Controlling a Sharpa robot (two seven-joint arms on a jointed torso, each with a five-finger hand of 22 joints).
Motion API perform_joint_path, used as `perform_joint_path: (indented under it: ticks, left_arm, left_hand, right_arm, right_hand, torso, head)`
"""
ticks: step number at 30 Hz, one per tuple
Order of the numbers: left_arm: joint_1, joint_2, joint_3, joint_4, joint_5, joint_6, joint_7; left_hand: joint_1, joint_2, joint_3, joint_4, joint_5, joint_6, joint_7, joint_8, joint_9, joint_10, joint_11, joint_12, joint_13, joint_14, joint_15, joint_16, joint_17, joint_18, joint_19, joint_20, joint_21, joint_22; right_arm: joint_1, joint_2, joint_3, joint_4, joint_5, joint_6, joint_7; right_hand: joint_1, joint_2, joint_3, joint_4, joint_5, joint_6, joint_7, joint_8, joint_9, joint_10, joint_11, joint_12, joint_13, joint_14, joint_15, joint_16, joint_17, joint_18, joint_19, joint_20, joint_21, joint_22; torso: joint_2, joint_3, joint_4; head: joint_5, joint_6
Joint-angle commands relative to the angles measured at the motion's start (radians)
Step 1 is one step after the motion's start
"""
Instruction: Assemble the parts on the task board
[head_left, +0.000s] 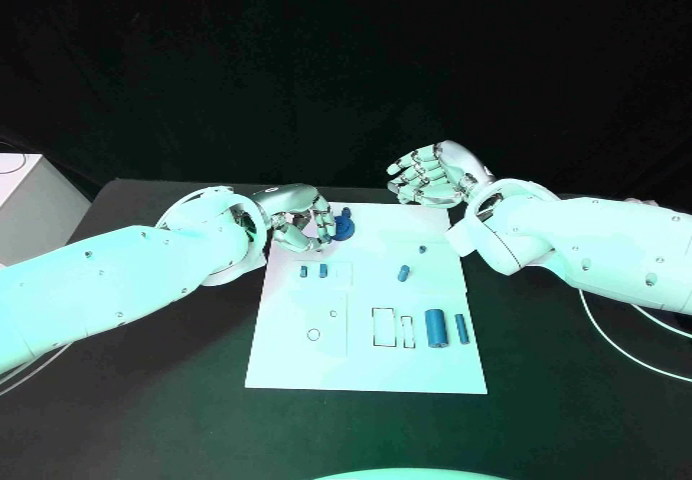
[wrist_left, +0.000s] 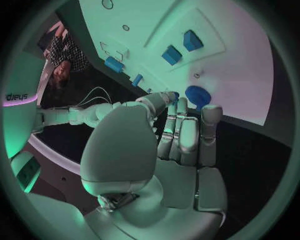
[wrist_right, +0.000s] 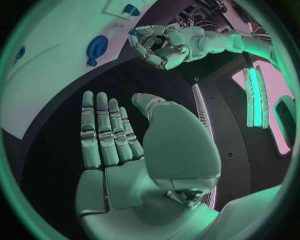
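We see the left hand (head_left: 299, 226) curled beside a round blue part (head_left: 342, 227) at the task board (head_left: 361, 350), while the right hand (head_left: 433, 174) hangs spread beyond it.

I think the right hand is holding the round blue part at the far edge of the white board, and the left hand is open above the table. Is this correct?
Not quite: the hands are swapped. In the head view the left hand is at the round blue part at the far edge of the white board, while the right hand is open above the table.
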Motion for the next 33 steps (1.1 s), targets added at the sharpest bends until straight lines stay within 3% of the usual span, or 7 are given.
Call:
perform_joint_path:
  ticks: [1, 9, 16, 22, 33]
  left_arm:
    - [0.001, -0.014, 0.002, 0.007, 0.048, 0.034, 0.005]
    - [0.001, -0.032, -0.002, -0.01, 0.023, 0.05, -0.006]
    - [-0.001, -0.021, -0.005, -0.026, 0.005, 0.049, -0.008]
    - [-0.001, -0.011, -0.007, -0.041, -0.001, 0.051, -0.009]
    - [-0.005, 0.019, -0.023, -0.077, -0.009, 0.06, -0.007]
  left_hand:
    - [-0.007, 0.001, 0.001, -0.005, -0.001, 0.007, 0.002, -0.005, 0.001, 0.008, 0.0, -0.005, -0.001, 0.007, 0.003, 0.005, 0.001, -0.007, 0.008, 0.002, 0.005, 0.001]
    - [-0.008, 0.001, 0.001, -0.005, -0.001, 0.009, 0.001, -0.005, 0.001, 0.009, 0.0, -0.006, -0.001, 0.007, 0.003, 0.004, -0.001, -0.008, 0.01, 0.002, 0.007, 0.005]
    - [-0.008, 0.001, 0.001, -0.006, -0.001, 0.01, 0.001, -0.006, 0.001, 0.011, 0.0, -0.007, -0.001, 0.008, 0.003, 0.005, 0.001, -0.009, 0.012, 0.002, 0.008, 0.007]
    - [-0.009, 0.001, 0.001, -0.006, -0.001, 0.011, 0.001, -0.006, 0.001, 0.012, -0.001, -0.008, -0.001, 0.008, 0.002, 0.005, 0.001, -0.009, 0.012, 0.002, 0.009, 0.008]
    - [-0.009, 0.001, 0.001, -0.006, -0.001, 0.011, 0.001, -0.006, 0.001, 0.012, -0.001, -0.008, -0.001, 0.008, 0.002, 0.005, 0.001, -0.009, 0.012, 0.002, 0.009, 0.008]
  right_arm:
    - [0.0, -0.003, 0.0, 0.001, 0.0, 0.01, 0.008]
    - [-0.001, -0.005, 0.0, 0.0, 0.001, 0.01, 0.008]
    - [-0.002, -0.004, 0.0, 0.0, 0.001, 0.01, 0.008]
    - [-0.003, -0.004, 0.0, 0.0, 0.001, 0.01, 0.008]
    - [-0.003, -0.003, 0.0, 0.002, 0.001, 0.01, 0.009]
  right_hand:
    - [-0.009, 0.0, 0.002, -0.006, 0.006, 0.001, 0.018, -0.005, -0.001, 0.003, 0.006, -0.006, -0.002, -0.005, 0.004, -0.007, -0.002, 0.013, -0.008, 0.002, -0.003, -0.002]
    - [-0.009, 0.0, 0.002, -0.006, 0.006, 0.002, 0.018, -0.005, -0.001, 0.002, 0.007, -0.006, -0.003, -0.005, 0.004, -0.008, -0.003, 0.013, -0.009, 0.003, -0.003, -0.003]
    - [-0.009, 0.0, 0.002, -0.006, 0.006, 0.002, 0.018, -0.005, -0.001, 0.002, 0.007, -0.007, -0.003, -0.005, 0.004, -0.008, -0.003, 0.013, -0.009, 0.003, -0.003, -0.004]
    - [-0.009, 0.0, 0.002, -0.007, 0.007, 0.002, 0.018, -0.005, -0.002, 0.002, 0.007, -0.007, -0.004, -0.005, 0.004, -0.008, -0.004, 0.013, -0.009, 0.003, -0.003, -0.005]
    - [-0.009, 0.0, 0.002, -0.007, 0.007, 0.002, 0.018, -0.005, -0.002, 0.002, 0.007, -0.007, -0.004, -0.005, 0.004, -0.008, -0.004, 0.013, -0.009, 0.003, -0.003, -0.005]
  torso:
    - [0.001, -0.0007, 0.0016]
    - [0.0, -0.0004, -0.0005]
    - [0.002, -0.0008, -0.0041]
    - [0.001, 0.0003, -0.0021]
    - [0.002, 0.0001, -0.0035]
  head:
    - [-0.002, -0.005]
    - [0.004, -0.004]
    - [0.006, -0.009]
    - [0.004, -0.01]
    - [0.004, -0.013]
